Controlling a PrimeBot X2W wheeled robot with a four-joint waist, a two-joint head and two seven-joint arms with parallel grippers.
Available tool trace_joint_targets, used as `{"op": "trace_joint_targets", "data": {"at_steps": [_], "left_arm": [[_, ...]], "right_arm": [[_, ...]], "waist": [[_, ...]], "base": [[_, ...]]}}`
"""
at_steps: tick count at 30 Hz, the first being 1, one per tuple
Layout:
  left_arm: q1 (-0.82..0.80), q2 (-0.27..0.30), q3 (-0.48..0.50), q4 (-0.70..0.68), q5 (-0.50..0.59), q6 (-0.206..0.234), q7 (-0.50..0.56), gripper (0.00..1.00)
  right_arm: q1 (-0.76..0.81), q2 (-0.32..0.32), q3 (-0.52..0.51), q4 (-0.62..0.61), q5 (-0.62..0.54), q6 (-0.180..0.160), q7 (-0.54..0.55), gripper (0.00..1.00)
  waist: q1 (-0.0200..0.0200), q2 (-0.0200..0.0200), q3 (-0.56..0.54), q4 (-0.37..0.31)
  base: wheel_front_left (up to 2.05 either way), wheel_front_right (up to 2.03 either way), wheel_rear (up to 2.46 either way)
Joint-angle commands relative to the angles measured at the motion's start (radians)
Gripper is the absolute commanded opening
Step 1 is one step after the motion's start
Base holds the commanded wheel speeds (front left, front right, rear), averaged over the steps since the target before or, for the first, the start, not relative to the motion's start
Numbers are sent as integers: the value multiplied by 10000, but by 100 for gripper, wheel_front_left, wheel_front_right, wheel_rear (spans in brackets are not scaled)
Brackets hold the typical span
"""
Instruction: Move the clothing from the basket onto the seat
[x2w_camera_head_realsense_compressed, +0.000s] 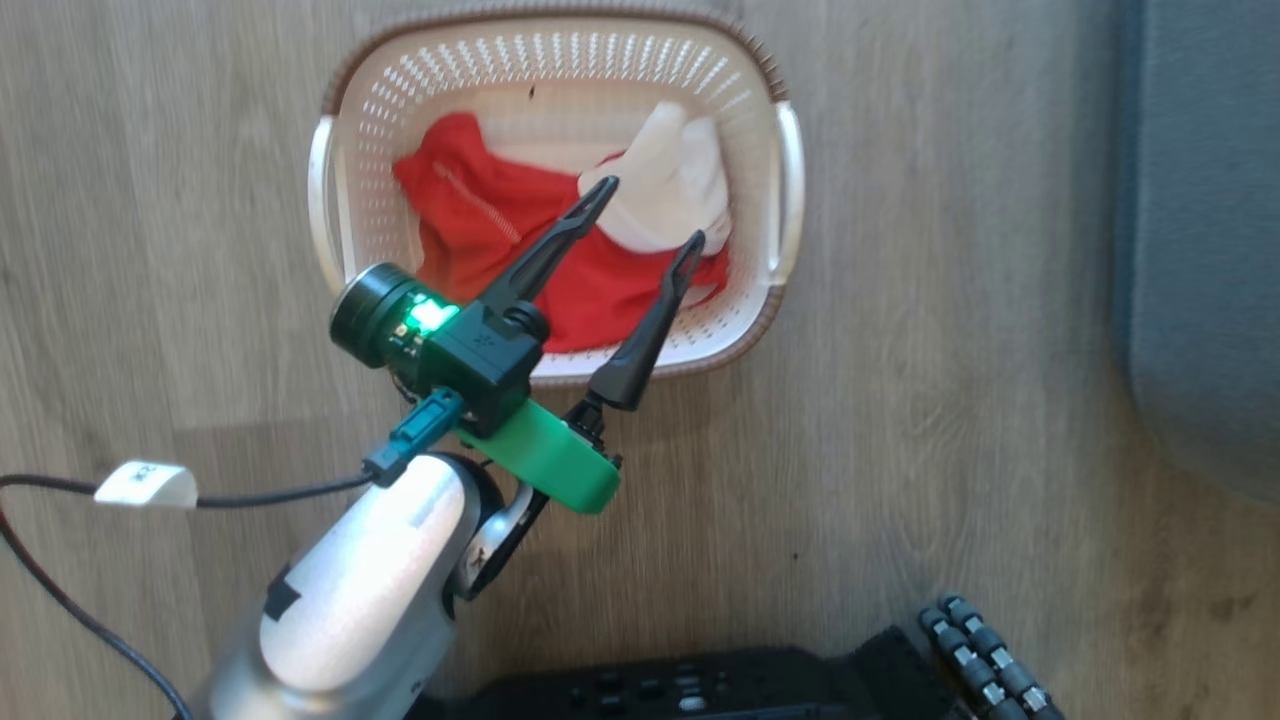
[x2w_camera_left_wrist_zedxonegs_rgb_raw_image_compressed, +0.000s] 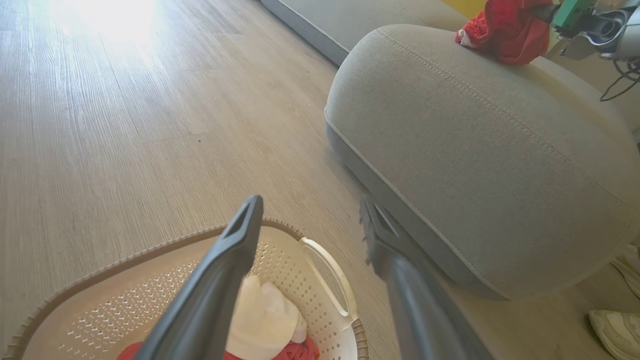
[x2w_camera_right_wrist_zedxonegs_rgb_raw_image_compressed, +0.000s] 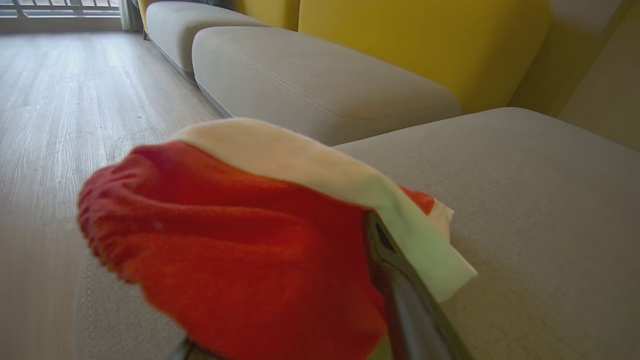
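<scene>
The cream basket (x2w_camera_head_realsense_compressed: 400, 90) stands on the wooden floor and holds red clothing (x2w_camera_head_realsense_compressed: 480, 215) with a white piece (x2w_camera_head_realsense_compressed: 670, 185) on top. My left gripper (x2w_camera_head_realsense_compressed: 650, 212) hovers open just above that pile with nothing between its fingers. In the left wrist view the basket (x2w_camera_left_wrist_zedxonegs_rgb_raw_image_compressed: 300, 260) sits below the fingers (x2w_camera_left_wrist_zedxonegs_rgb_raw_image_compressed: 235, 250), and the grey seat (x2w_camera_left_wrist_zedxonegs_rgb_raw_image_compressed: 475, 150) lies to the right. A red garment with a white band (x2w_camera_right_wrist_zedxonegs_rgb_raw_image_compressed: 240, 240) hangs over my right gripper (x2w_camera_right_wrist_zedxonegs_rgb_raw_image_compressed: 310, 220) above the seat (x2w_camera_right_wrist_zedxonegs_rgb_raw_image_compressed: 540, 200). One dark finger (x2w_camera_right_wrist_zedxonegs_rgb_raw_image_compressed: 400, 300) stands wide to the side, so the jaws are apart.
A black cable with a white tag (x2w_camera_head_realsense_compressed: 145, 485) crosses the floor at the left. The robot's dark base (x2w_camera_head_realsense_compressed: 700, 690) fills the bottom edge. A white shoe (x2w_camera_left_wrist_zedxonegs_rgb_raw_image_compressed: 617, 330) lies by the seat. Yellow backrests (x2w_camera_right_wrist_zedxonegs_rgb_raw_image_compressed: 425, 45) rise behind the seat cushions.
</scene>
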Motion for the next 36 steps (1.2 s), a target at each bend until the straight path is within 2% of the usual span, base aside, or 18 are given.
{"op": "trace_joint_targets", "data": {"at_steps": [1, 9, 14, 15, 18, 24, 28, 36], "left_arm": [[161, 181, 305, -326, -86, 33, -4, 100], [806, 411, 701, 286, -556, 98, -240, 100], [1448, 544, 1033, 405, -951, 217, -332, 100], [1448, 544, 1033, 405, -951, 217, -332, 100], [1852, 580, 1144, 510, -1043, 324, -384, 100], [2550, 393, 1535, 773, -1405, 497, -460, 100], [2838, 379, 2029, 1128, -1478, 630, -486, 100], [3465, 230, 3542, 1630, -1115, 720, -493, 100]], "right_arm": [[100, -78, 436, -197, -61, -4, -137, 100], [2287, 1102, 3172, -244, 1588, -4, -254, 100], [4057, 1736, 4756, -1449, 2598, -4, -280, 100], [4057, 1736, 4756, -1449, 2598, -4, -280, 100], [5088, 1882, 5301, -2457, 2972, -4, -288, 100], [7222, 2531, 5535, -4852, 2698, -4, -282, 100], [8498, 3385, 5788, -6263, 2512, -4, -172, 100], [10444, 4305, 6335, -7440, 1568, -4, -208, 100]], "waist": [[0, 1, -584, -304], [0, 1, -2926, -1090], [0, 1, -4269, -1454], [0, 1, -4269, -1454], [0, 1, -5001, -1450], [0, 1, -6078, -940], [0, 1, -6484, -433], [0, 1, -7053, 576]], "base": [[0, 0, 0], [0, 0, 0], [0, 0, 0], [0, 0, 0], [0, 0, 0], [0, 0, 0], [0, 0, 0], [0, 0, 0]]}}
